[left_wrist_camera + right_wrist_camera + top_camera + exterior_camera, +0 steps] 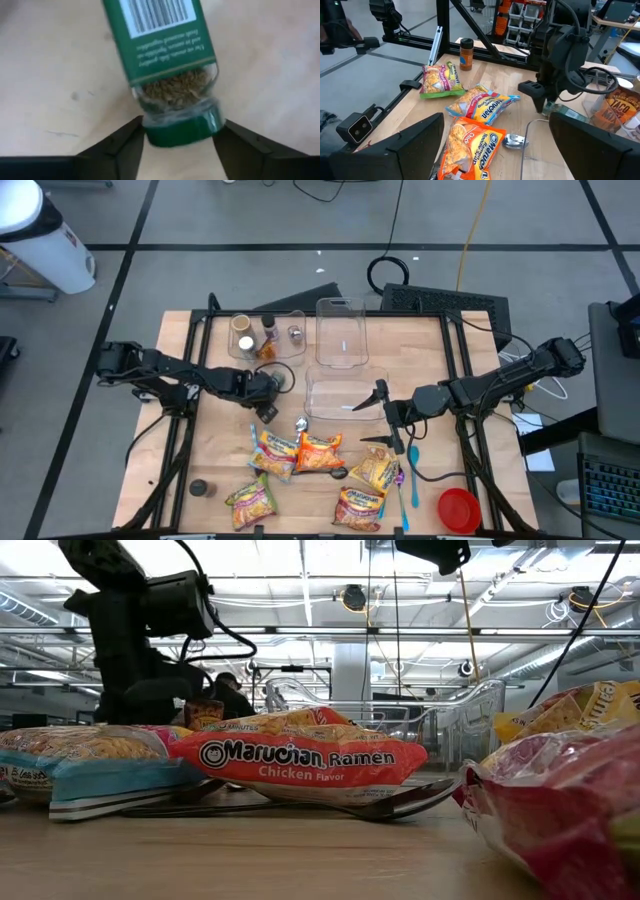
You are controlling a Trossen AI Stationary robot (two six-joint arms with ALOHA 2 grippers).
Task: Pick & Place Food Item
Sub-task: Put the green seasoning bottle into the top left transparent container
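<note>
Probably lab; ceiling trusses (420, 635); robot rig

Near the table's (210, 450) front edge: a red bowl (459, 508), blue spoons (413, 472). To the right of the table, a black keyboard (445, 302).

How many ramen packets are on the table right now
5 ramen packets: orange-red one centre-front, blue-edged one beside it on the left arm's side, one at the front edge, and two near the right arm. Others may be hidden.
</note>
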